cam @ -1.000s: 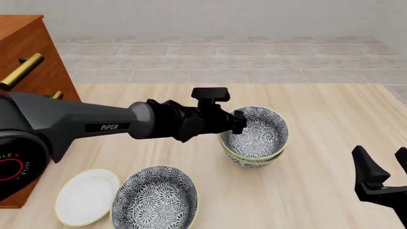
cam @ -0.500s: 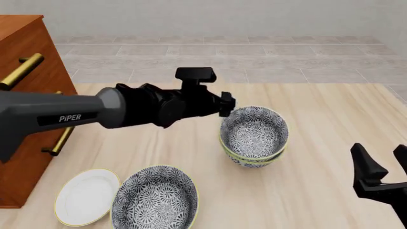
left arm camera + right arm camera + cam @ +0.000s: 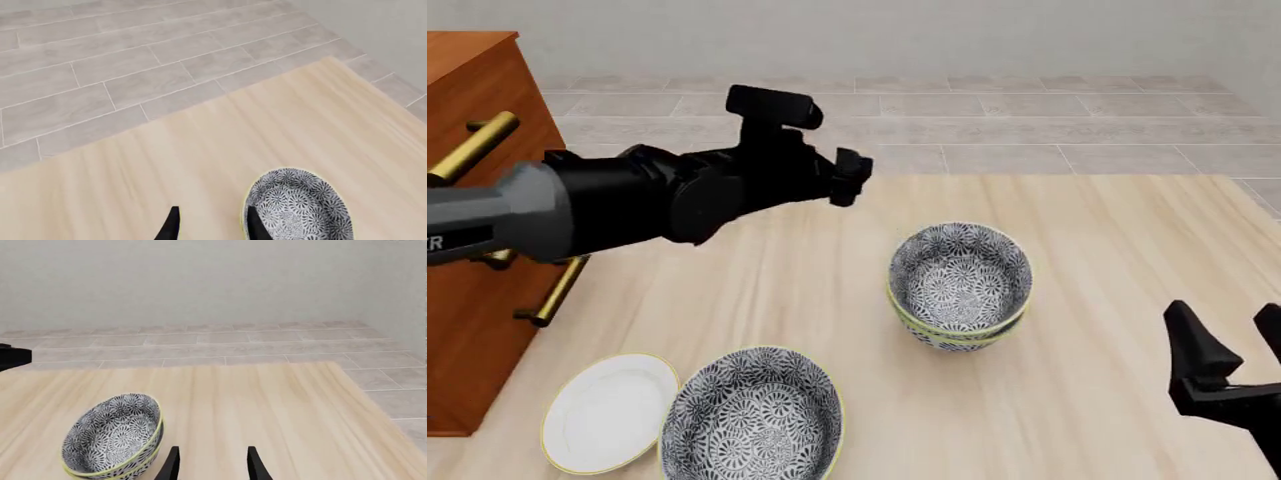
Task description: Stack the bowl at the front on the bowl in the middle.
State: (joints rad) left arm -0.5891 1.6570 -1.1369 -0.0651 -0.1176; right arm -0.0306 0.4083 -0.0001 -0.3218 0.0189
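In the front view, the bowl in the middle [image 3: 950, 336] holds a second grey-and-white floral bowl [image 3: 961, 272], nested in it and tilted. A third bowl alike [image 3: 751, 417] stands alone at the front left. My left gripper [image 3: 854, 178] hangs open and empty, high above the table, behind and left of the stack. Its wrist view shows the stack [image 3: 297, 209] just beyond one fingertip [image 3: 254, 227]. My right gripper [image 3: 1230, 342] stands open and empty at the front right. The right wrist view shows the nested bowls [image 3: 115, 436] ahead, off to one side of its fingers [image 3: 172, 463].
A flat white plate [image 3: 610, 410] with a yellow rim lies beside the lone bowl at the front left. A wooden dresser [image 3: 481, 90] with brass handles stands at the table's left edge. The tiled floor lies beyond the table's far edge [image 3: 961, 177].
My left arm has risen and pulled back to the left, away from the rim of the nested bowls. The bowls, the plate and the right arm have not moved.
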